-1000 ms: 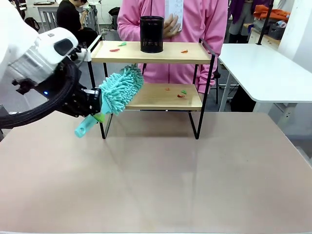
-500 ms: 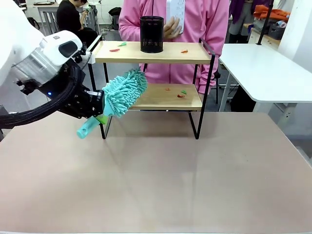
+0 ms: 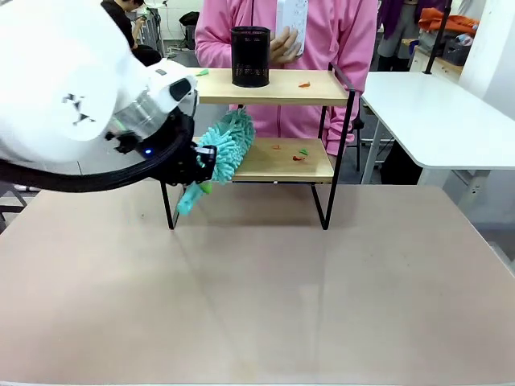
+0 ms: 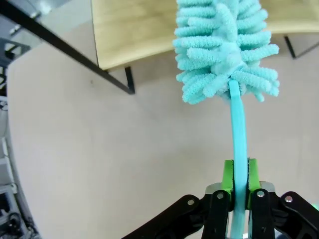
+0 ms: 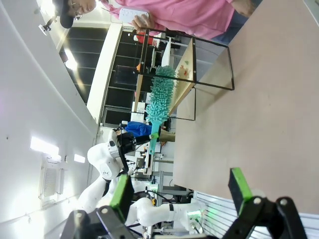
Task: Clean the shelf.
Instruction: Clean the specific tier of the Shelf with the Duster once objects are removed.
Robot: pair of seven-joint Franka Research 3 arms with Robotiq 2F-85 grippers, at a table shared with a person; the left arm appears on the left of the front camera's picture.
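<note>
The shelf (image 3: 273, 87) stands at the table's far side, with small red and green scraps (image 3: 298, 155) on its lower board and more on the top board. My left gripper (image 3: 203, 172) is shut on the handle of a teal fluffy duster (image 3: 228, 143). The duster's head rests at the left end of the lower board. In the left wrist view the green pads (image 4: 228, 175) pinch the thin teal handle (image 4: 239, 124), and the head (image 4: 224, 50) lies over the wooden board (image 4: 134, 30). My right gripper (image 5: 179, 190) is open and holds nothing, far from the shelf (image 5: 192, 64).
A black mesh cup (image 3: 250, 56) stands on the top board. A person in a pink top (image 3: 338, 32) stands right behind the shelf, holding a white object (image 3: 290, 18). A white table (image 3: 434, 112) is at the right. The tan tabletop (image 3: 265, 289) lies bare in front.
My left arm has swung right toward the shelf, carrying the duster head from beside the left legs onto the left end of the lower board. The grip is unchanged.
</note>
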